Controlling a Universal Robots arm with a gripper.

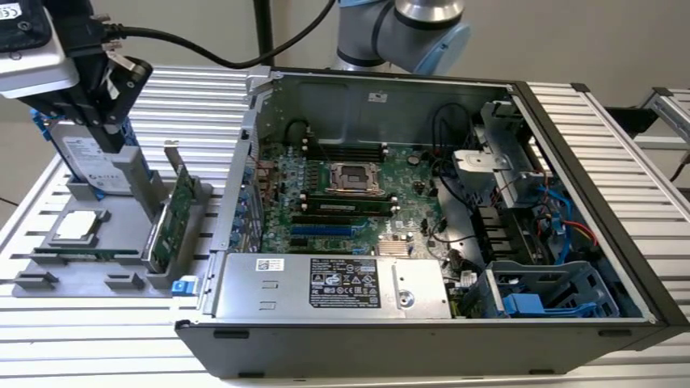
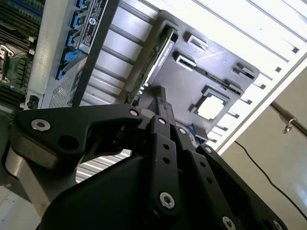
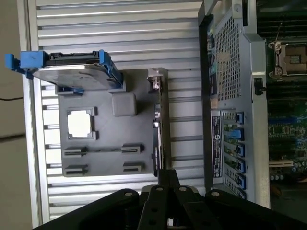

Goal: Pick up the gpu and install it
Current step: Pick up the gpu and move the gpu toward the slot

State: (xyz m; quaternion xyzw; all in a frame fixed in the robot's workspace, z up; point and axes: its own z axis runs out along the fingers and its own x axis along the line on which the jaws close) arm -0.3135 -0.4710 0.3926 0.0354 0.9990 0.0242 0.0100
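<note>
I am looking down on a silver ribbed aluminium table top (image 1: 599, 129) built of long parallel slats, which fills most of the exterior view. Behind it stands a plain pale grey-beige wall (image 1: 561, 40), with a slim black upright pole (image 1: 263, 32) in front of it. A silver metal frame (image 1: 671, 113) pokes in at the exterior view's right edge. In both wrist views I see a pale beige floor (image 2: 268, 191) past the table's edge, and a thin black cable (image 2: 249, 158) trails across it in the second wrist view. The light is soft and even, glaring white off the slats (image 2: 230, 19).
</note>
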